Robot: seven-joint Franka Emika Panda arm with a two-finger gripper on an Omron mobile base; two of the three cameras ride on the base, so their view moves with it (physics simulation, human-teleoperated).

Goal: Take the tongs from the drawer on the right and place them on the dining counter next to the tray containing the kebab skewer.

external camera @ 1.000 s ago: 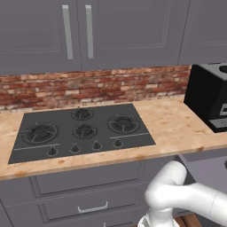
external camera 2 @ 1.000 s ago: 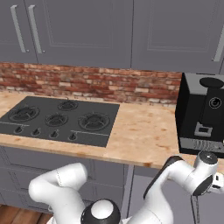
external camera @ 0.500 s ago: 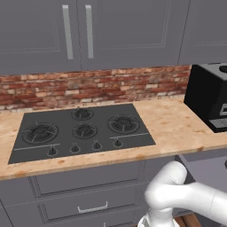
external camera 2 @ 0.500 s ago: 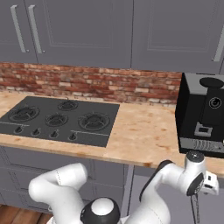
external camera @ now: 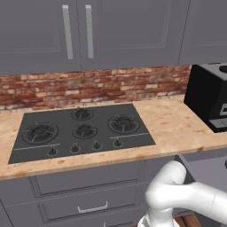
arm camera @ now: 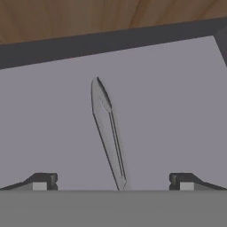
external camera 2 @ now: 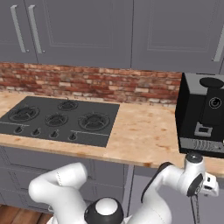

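No text, label, brand, number or sign can be read anywhere. Small pale marks are seen on the front of the black coffee machine [external camera 2: 202,114], but they are too blurred to be made out.

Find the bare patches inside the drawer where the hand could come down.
Drawer floor lies bare on both sides of the tongs, out to the walls. The middle strip, under the open hand, holds the tongs.

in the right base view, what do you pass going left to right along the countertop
black hob → bare stretch of wood-look countertop → black coffee machine
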